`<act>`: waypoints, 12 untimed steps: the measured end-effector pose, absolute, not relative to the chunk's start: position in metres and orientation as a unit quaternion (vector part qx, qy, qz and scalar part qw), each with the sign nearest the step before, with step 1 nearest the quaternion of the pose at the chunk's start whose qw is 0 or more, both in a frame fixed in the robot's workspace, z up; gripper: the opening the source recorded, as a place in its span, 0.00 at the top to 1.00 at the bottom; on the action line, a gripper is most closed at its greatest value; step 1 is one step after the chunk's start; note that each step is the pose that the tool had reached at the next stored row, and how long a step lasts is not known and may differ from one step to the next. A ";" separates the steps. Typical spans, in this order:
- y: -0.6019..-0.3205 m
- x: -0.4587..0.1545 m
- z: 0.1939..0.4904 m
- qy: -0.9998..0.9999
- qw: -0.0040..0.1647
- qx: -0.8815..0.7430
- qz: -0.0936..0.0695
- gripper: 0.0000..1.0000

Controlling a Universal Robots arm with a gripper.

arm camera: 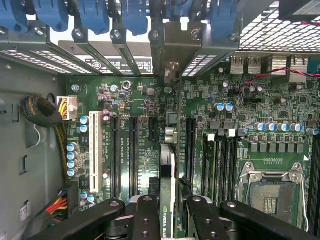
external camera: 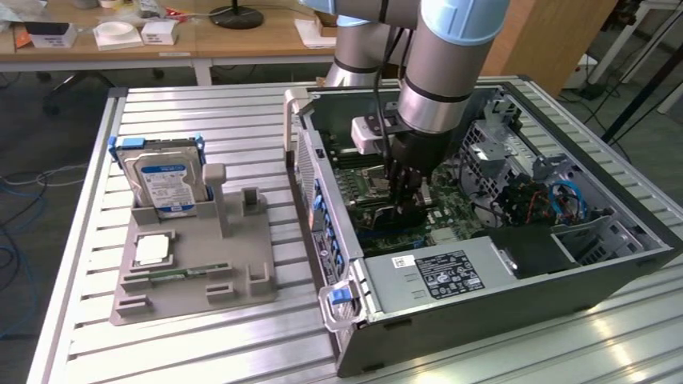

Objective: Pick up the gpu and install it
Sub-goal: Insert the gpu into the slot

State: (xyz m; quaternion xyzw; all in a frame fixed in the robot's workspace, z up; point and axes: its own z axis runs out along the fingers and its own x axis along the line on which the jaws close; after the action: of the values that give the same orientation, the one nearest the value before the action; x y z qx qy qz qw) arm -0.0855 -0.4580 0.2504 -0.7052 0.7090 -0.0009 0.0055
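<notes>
Surface: ribbed aluminium bench (external camera: pixel 192 112); wooden desks with clutter behind it.
Landmark: open computer case (external camera: pixel 597 276) lying on its side on the bench, motherboard (external camera: pixel 369 188) facing up.
Arm: reaches down into the case, above the motherboard's slot area.
Gripper: gripper (arm camera: pixel 169 207) clenched on the gpu (arm camera: pixel 168 187), fingers (arm camera: pixel 146 215) pressing either face of the card, seen edge-on in the wrist view.
Gpu position: upright on edge, inside the case, directly over the motherboard, running toward the rear bracket bay (arm camera: pixel 172 42). Its bracket end seems to sit at the case's rear wall. Whether its lower edge is in the slot (arm camera: pixel 176 130) I cannot tell.
Handling, judged: thin, stiff, light card; fragile at the connector edge and surface parts. Best taken by the flat faces near the middle of the top edge, as now, so it stays square to the slot; a skewed hold could bind or bend it.
Beside the case: grey parts holder (external camera: pixel 192 276) on the bench, carrying a hard drive (external camera: pixel 165 180) upright, a memory stick (external camera: pixel 176 274) standing on its long edge, and a processor (external camera: pixel 153 250).
Holder's tall card posts (external camera: pixel 217 196): stand with nothing between them.
</notes>
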 end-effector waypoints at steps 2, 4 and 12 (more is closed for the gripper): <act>-0.458 -0.086 0.250 0.709 0.007 -0.705 0.000 0.74; -0.458 -0.086 0.250 0.709 0.006 -0.705 -0.001 0.67; -0.458 -0.085 0.250 0.709 0.006 -0.705 -0.001 0.44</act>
State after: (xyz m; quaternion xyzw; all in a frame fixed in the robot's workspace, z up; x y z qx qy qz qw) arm -0.0855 -0.4580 0.2504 -0.7052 0.7090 -0.0009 0.0056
